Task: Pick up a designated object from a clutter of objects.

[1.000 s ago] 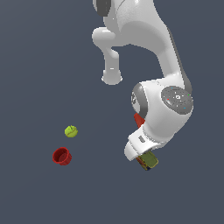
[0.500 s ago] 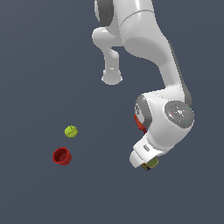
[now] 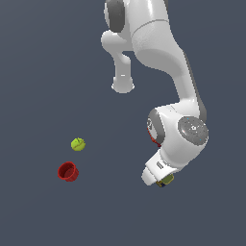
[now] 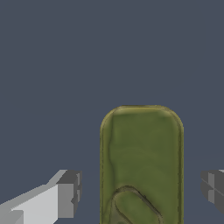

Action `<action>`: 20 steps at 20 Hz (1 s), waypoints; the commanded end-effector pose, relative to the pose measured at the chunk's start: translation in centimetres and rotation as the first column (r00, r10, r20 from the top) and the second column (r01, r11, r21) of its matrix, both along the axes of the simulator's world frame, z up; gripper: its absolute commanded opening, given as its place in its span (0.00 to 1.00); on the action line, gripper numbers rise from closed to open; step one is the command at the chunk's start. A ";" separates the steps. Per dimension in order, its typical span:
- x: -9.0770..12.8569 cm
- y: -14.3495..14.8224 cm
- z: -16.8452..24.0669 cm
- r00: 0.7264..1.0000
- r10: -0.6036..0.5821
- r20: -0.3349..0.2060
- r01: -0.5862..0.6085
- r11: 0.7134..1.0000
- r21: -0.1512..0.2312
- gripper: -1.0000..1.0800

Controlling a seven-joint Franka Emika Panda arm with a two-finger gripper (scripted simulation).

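olive-green block (image 4: 141, 164) lies between the fingertips, touching neither | gripper (image 4: 141, 192) spread wide | plain dark grey floor (image 3: 43, 216), nothing else of the room visible

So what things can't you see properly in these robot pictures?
- Olive-green block: in the exterior view the arm's hand covers nearly all of it; in the wrist view the picture's edge cuts off its near end.
- Red drill-shaped tool: only a red sliver shows behind the arm.
- Gripper: hidden in the exterior view; the wrist view shows a gap beside each finger.
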State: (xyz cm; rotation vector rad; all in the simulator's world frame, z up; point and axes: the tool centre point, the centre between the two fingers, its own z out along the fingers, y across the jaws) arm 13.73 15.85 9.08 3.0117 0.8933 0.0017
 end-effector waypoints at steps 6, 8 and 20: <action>-0.1 0.0 -3.2 1.000 0.002 -0.001 -0.002 1.000 0.000 0.96; 0.0 0.0 -3.3 1.000 0.002 -0.001 -0.002 1.000 0.000 0.96; 0.0 0.0 -3.2 1.000 0.002 -0.001 -0.002 1.000 0.000 0.00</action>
